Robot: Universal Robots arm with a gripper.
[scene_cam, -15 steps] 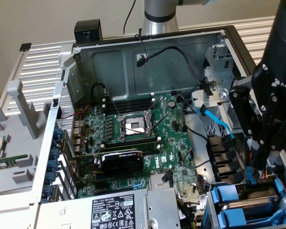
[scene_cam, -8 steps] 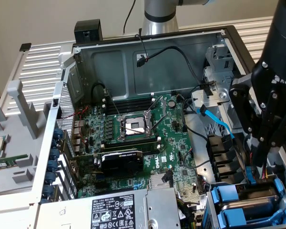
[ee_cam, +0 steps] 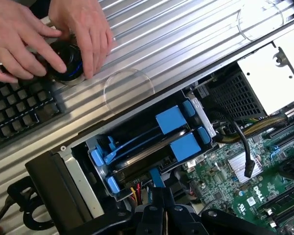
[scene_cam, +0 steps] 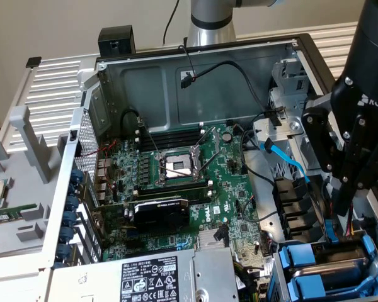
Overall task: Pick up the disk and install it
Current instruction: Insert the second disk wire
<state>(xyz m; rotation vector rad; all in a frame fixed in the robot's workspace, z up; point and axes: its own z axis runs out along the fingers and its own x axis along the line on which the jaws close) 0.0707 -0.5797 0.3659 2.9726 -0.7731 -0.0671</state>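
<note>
The open computer case (scene_cam: 290,47) is being kept on a ribbed grey table (ee_cam: 186,44). The closed, empty gripper (ee_cam: 159,215) is being held just beside the blue drive bay (ee_cam: 179,132) edge.

the arm reaches down at the exterior view's right, gripper (ee_cam: 159,215) fingers closed together.

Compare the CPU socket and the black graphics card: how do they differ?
Colour: the CPU socket is a silver metal frame; the graphics card is black with a white-lettered label. Shape: the socket is roughly square, the card long and narrow. Place: the card lies closer to the power supply than the socket. Both sit on the green motherboard.
</note>
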